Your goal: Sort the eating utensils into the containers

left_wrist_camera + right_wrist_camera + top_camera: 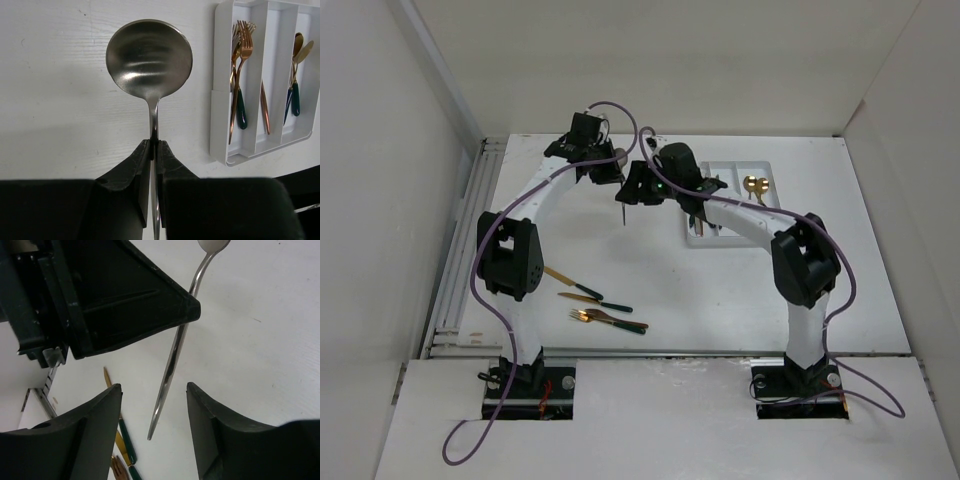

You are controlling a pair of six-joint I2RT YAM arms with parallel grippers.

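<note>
My left gripper (155, 142) is shut on the neck of an all-silver spoon (149, 57), bowl forward, held above the table left of the white tray (220, 120). In the top view this gripper (607, 162) is at the back centre. My right gripper (154, 390) is open, and the spoon's handle (172, 365) hangs between its fingers without touching them. In the top view the right gripper (636, 187) is just right of the left one. The tray's left compartment holds forks (240, 65), the middle one a knife (264, 107), and the right one spoons (295, 75).
Several loose green-handled gold utensils (605, 305) lie on the table near the left arm's base and show in the right wrist view (122, 440). The tray (768, 170) sits at the back right. White walls enclose the table on three sides.
</note>
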